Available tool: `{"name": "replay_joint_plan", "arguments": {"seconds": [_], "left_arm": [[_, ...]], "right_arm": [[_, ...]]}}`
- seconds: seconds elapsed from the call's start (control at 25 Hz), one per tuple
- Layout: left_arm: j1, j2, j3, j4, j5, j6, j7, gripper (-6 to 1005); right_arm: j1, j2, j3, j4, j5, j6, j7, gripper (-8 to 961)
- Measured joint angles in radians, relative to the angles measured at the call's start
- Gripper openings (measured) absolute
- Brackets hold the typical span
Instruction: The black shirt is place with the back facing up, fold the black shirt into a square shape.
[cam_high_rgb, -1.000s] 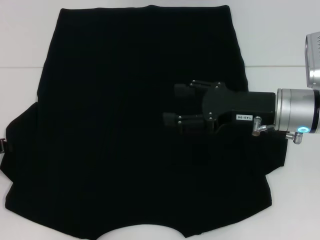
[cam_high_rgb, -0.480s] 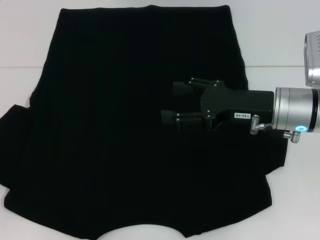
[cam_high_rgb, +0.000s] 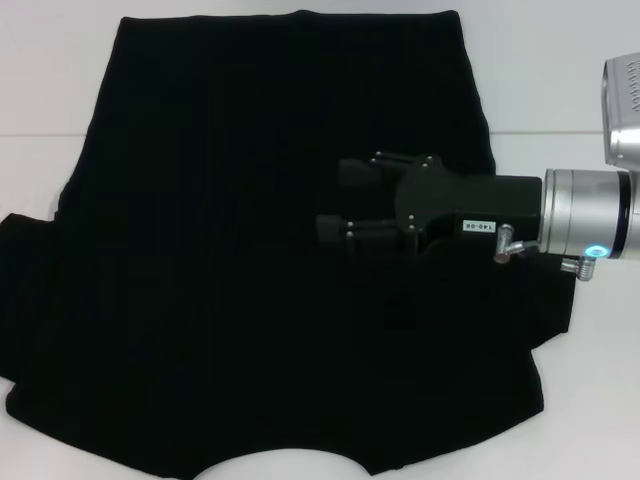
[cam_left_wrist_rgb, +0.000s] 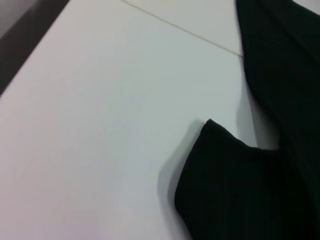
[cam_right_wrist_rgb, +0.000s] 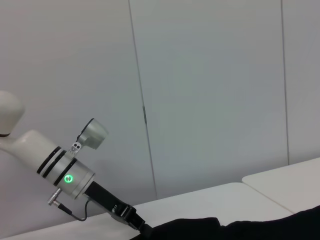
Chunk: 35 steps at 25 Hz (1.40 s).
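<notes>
The black shirt lies spread flat on the white table, plain side up, with no lettering showing. It fills most of the head view. My right gripper hovers over the shirt's right middle, pointing left, open and empty. A shirt sleeve lies on the table in the left wrist view. The right wrist view shows the shirt's edge and my left arm beyond it, its gripper low at the shirt's edge. The left gripper is outside the head view.
A silver part of my right arm shows at the head view's right edge. A seam crosses the table. Bare table shows left and right of the shirt. A pale wall stands behind.
The shirt's left sleeve has spread outward and flat to the left. The left gripper's tip has left the head view's left edge. My right gripper has drifted slightly left.
</notes>
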<state>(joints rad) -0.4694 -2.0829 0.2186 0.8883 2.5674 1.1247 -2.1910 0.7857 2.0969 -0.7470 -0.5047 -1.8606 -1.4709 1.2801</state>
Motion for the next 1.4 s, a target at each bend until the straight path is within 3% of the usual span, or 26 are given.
{"name": "replay_joint_plan", "arguments": {"seconds": [1.4], "left_arm": [[0.002,0.011,-0.055,0.028,-0.012,0.032,0.008,-1]], "right_arm": [[0.017,0.000,-0.002,0.015,0.000,0.024,0.001,892]]}}
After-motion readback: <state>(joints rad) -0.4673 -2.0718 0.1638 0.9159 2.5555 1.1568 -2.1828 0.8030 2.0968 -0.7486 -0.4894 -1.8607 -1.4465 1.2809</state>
